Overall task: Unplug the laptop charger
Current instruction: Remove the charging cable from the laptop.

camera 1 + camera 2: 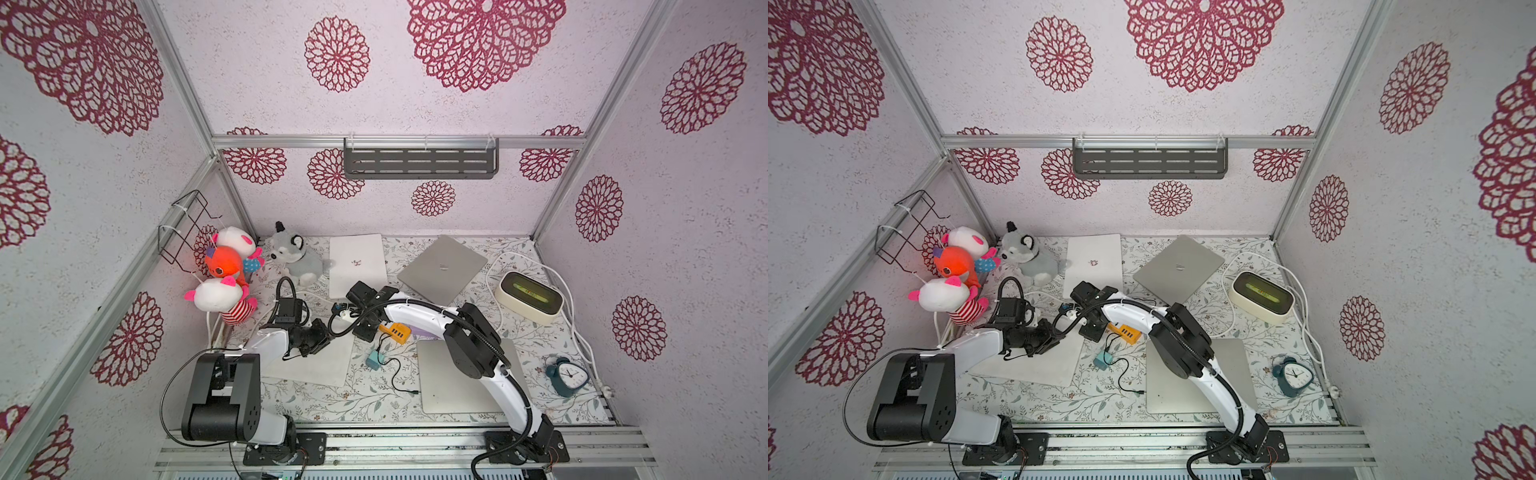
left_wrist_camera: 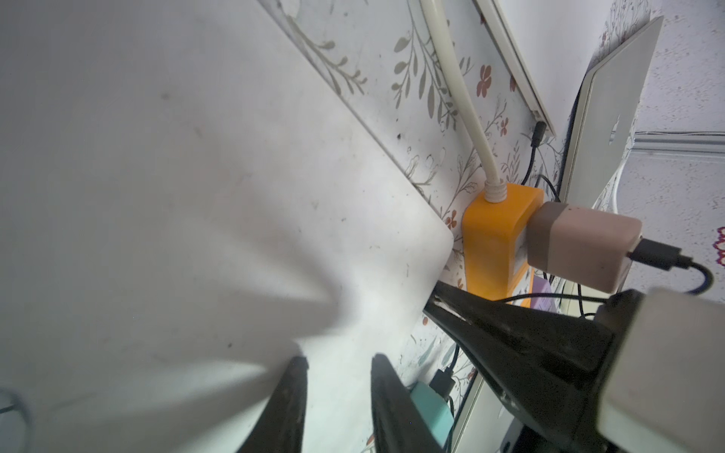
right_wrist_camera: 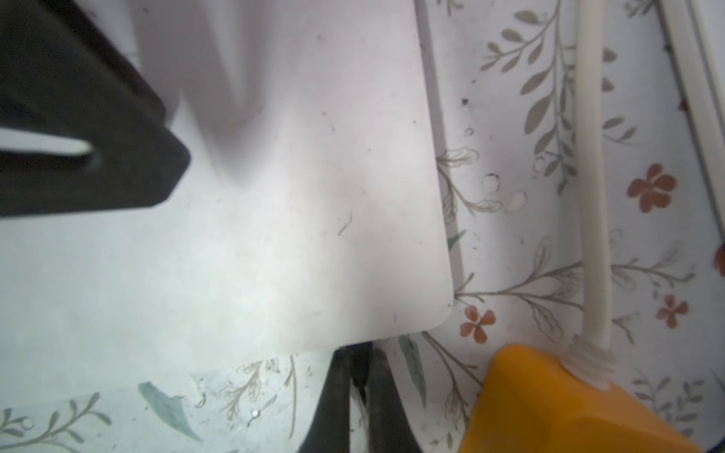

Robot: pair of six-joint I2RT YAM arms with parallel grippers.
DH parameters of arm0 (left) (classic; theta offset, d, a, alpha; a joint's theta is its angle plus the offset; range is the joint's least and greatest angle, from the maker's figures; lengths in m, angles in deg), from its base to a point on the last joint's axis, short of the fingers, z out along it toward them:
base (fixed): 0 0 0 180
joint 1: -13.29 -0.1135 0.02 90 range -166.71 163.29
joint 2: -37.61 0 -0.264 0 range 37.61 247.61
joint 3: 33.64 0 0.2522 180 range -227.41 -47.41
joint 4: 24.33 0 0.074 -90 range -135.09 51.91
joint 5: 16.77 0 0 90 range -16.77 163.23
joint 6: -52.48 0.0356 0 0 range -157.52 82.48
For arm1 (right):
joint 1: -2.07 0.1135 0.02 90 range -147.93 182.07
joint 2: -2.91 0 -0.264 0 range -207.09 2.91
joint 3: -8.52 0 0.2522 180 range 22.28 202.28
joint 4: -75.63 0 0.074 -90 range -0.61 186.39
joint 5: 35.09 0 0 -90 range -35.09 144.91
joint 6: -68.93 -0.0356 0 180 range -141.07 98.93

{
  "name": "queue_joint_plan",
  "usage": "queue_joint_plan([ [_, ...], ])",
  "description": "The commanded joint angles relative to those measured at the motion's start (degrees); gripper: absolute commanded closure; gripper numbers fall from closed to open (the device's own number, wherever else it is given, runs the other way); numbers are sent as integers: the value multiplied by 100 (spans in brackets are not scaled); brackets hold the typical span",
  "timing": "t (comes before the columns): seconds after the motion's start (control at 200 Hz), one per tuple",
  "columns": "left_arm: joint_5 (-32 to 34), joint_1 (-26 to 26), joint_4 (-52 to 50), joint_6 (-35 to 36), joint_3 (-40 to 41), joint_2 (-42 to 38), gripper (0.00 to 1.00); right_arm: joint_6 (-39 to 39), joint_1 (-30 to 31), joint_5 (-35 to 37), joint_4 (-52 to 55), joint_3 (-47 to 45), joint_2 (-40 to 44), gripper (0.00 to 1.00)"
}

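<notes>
A pale pink charger [image 2: 580, 247] sits plugged into the side of the orange power strip [image 2: 490, 243], with a black cable leaving its free end. In both top views my right arm hides this charger; only the strip [image 1: 397, 332] shows. My right gripper [image 3: 359, 351] is shut on a black plug, its tip low over the table beside the strip [image 3: 569, 408] and the corner of a white laptop [image 3: 294, 196]. My left gripper [image 2: 340, 359] hovers over that laptop [image 1: 316, 365] with its jaws apart and nothing between them.
A teal charger [image 1: 374, 359] with a black cable lies loose between the white laptop and a silver laptop [image 1: 440, 386]. At the back are a white laptop [image 1: 357, 266], a silver laptop [image 1: 442, 268], plush toys [image 1: 224, 270] and a cream device [image 1: 528, 297]; a blue clock [image 1: 567, 374] is at the front right.
</notes>
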Motion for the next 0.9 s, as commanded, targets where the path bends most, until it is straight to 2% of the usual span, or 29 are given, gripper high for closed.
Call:
queue_joint_plan([
  [0.0,156,-12,-166,-19,158,111,68,348,20,158,418,-140,150,94],
  [0.24,156,-3,-162,-29,158,93,68,1063,-23,233,689,72,32,94],
  [0.335,162,-4,-174,-29,166,79,68,963,-22,243,749,171,-30,94],
  [0.46,162,-3,-169,-32,167,81,68,592,-10,-80,660,108,19,94],
  [0.63,159,-3,-183,-27,167,87,68,351,38,-151,359,-213,157,94],
  [0.896,147,1,-173,-27,158,92,68,274,24,-222,580,167,-1,94],
])
